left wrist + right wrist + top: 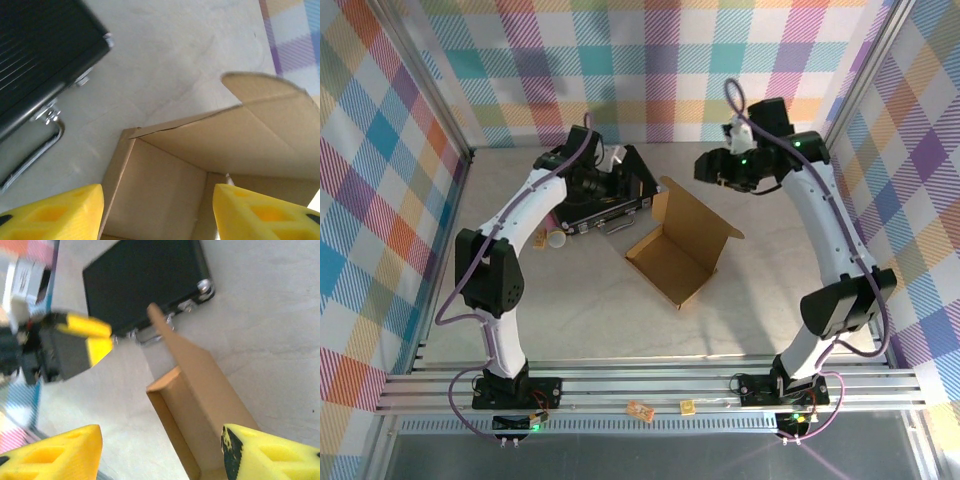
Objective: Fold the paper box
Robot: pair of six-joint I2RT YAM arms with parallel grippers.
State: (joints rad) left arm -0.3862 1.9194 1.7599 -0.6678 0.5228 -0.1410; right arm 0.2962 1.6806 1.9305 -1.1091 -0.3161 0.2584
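We saw the left claw (159,212) and right claw (161,452) both partly open, holding nothing, near the partly folded paper box (675,255) lying mid-worktop (570,300) beside the black case (145,280), a white label (27,277) too blurred to read.

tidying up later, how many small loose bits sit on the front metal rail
2: an orange-brown bit near the middle of the rail, a smaller yellowish bit just right of it. Arm bases may hide more.

Mid-table, a brown paper box (678,252), half folded, with a tall flap raised at the back and the front open. Just behind it on the left, a black case (620,208) under the left gripper (615,172). Right gripper (713,168) beyond the raised flap, near it but apart.
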